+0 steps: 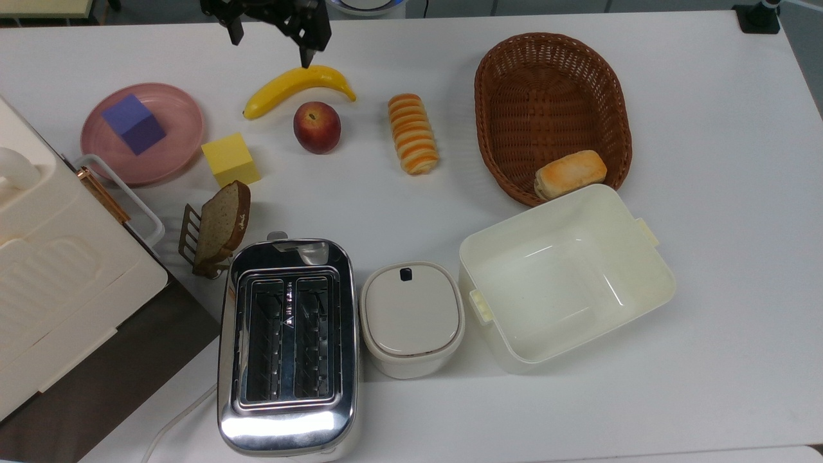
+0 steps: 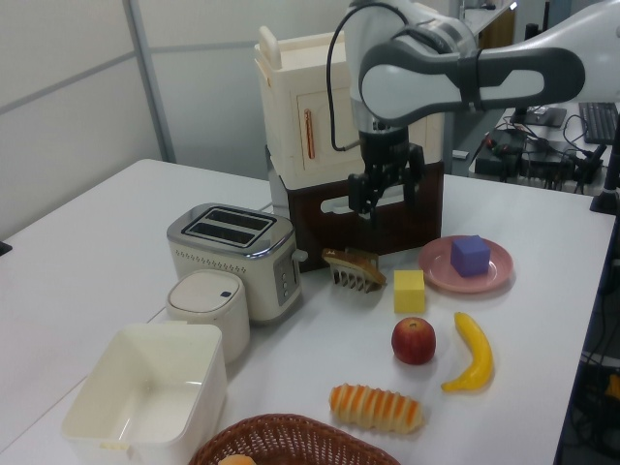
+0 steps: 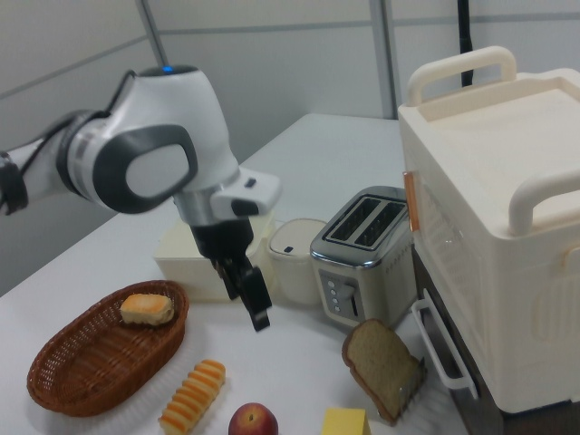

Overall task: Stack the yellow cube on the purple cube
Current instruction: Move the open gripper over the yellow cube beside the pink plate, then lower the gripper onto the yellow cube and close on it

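The yellow cube (image 1: pixel 230 159) (image 2: pixel 410 291) (image 3: pixel 346 422) rests on the white table, just off the top view's right of a pink plate (image 1: pixel 177 145) (image 2: pixel 441 269). On that plate stands the purple cube (image 1: pixel 134 123) (image 2: pixel 471 255). My gripper (image 1: pixel 271 50) (image 2: pixel 386 198) (image 3: pixel 246 304) hangs open and empty above the table's far edge in the top view. It is above the banana (image 1: pixel 296 82) and well apart from both cubes.
A peach (image 1: pixel 317 127), a striped bread roll (image 1: pixel 413 133) and a wicker basket (image 1: pixel 495 58) holding a bun lie along the top view's middle. A toast slice in a rack (image 1: pixel 222 222), a toaster (image 1: pixel 287 341), a lidded canister (image 1: pixel 411 315), a white tub (image 1: pixel 643 257) and a large bread box (image 1: pixel 58 270) fill the near side.
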Robot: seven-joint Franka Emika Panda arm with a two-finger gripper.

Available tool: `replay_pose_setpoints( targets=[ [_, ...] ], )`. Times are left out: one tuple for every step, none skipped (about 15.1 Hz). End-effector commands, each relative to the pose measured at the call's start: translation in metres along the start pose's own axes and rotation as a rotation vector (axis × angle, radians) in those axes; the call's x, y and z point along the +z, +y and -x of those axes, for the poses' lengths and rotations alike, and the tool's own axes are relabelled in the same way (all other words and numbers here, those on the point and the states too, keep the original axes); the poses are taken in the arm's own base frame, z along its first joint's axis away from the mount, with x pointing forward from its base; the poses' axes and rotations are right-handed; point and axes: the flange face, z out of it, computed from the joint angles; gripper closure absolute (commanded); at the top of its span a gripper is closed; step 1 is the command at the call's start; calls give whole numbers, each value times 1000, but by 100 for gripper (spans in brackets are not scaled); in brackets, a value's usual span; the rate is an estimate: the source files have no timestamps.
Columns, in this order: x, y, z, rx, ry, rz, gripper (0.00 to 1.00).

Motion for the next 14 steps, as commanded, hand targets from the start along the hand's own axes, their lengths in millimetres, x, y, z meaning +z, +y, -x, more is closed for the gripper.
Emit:
replay_pose_setpoints(
  targets=[
    [34,35,-2,241,-4,-28,0],
    [44,45,-5,291,1,-32,0],
    [59,54,-10,334,18,-38,0],
    [80,70,-13,379,32,-43,0],
    [91,84,-16,407,57,-50,0],
    [108,107,-19,452,76,-53,0],
    [113,118,-22,471,87,-53,0],
    [117,122,-25,486,99,-56,0],
    [122,126,-30,526,116,-74,0],
    [129,128,-33,596,130,-112,0],
    [136,126,-35,627,150,-132,0],
    [147,122,-37,630,156,-131,0],
    [156,116,-38,622,155,-126,0],
    [162,109,-40,611,153,-121,0]
  ],
)
